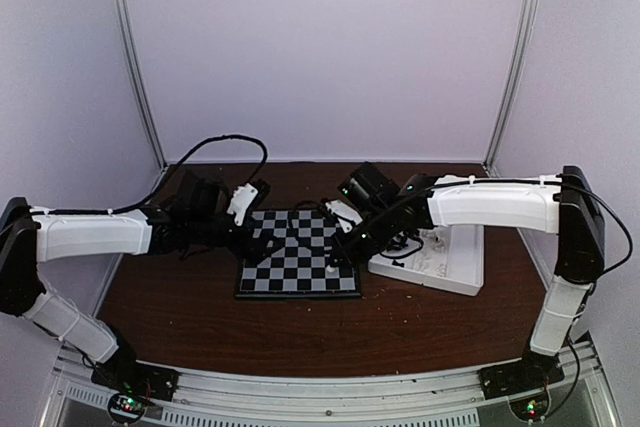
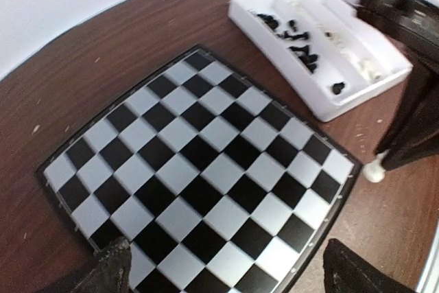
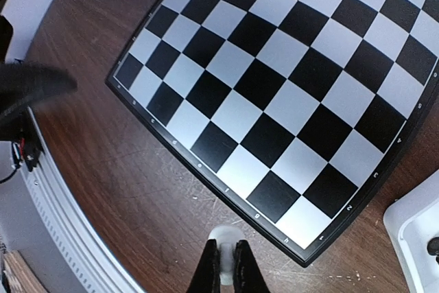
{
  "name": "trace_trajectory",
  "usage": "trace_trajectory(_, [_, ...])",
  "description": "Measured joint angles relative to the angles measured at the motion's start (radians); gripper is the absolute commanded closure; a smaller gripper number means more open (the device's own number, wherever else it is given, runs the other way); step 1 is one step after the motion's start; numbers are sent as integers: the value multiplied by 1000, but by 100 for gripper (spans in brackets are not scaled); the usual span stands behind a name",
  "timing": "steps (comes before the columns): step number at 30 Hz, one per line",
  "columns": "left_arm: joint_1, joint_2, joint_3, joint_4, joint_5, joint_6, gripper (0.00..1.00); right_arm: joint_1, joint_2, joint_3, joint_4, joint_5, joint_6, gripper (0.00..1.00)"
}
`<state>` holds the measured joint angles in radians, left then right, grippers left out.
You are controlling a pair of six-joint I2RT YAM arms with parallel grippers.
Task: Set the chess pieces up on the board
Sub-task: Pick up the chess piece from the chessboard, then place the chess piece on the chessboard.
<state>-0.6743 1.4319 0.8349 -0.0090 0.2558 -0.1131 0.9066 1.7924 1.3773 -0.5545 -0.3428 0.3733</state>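
Right wrist view, bottom centre: right end effector [image 3: 224, 255] pinches a white chess piece [image 3: 223, 236] over the table [image 3: 103, 169], beside a corner of the board [image 3: 288, 80]. Left end effector [image 2: 236, 269] gapes over the board; the tray [image 2: 322, 109], upper right in its view, holds other pieces [image 2: 302, 51].

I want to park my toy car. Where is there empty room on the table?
The brown table strip between the board and the arm bases is bare. The board's squares are bare too, under the left gripper. Crowded: the filled white tray, and the board corner beside it, where the right gripper holds a white piece.
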Motion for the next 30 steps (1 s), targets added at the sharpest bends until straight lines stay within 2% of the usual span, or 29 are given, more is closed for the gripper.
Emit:
trace_trajectory(8, [65, -85, -82, -97, -286, -140, 2, 63, 99, 94, -146, 154, -81, 100])
trace_trajectory(13, [95, -85, -81, -156, -381, -211, 2, 79, 148, 135, -188, 206, -102, 100])
trace_trajectory(30, [126, -72, -81, -195, -413, -257, 2, 83, 240, 173, -185, 258, -109, 100])
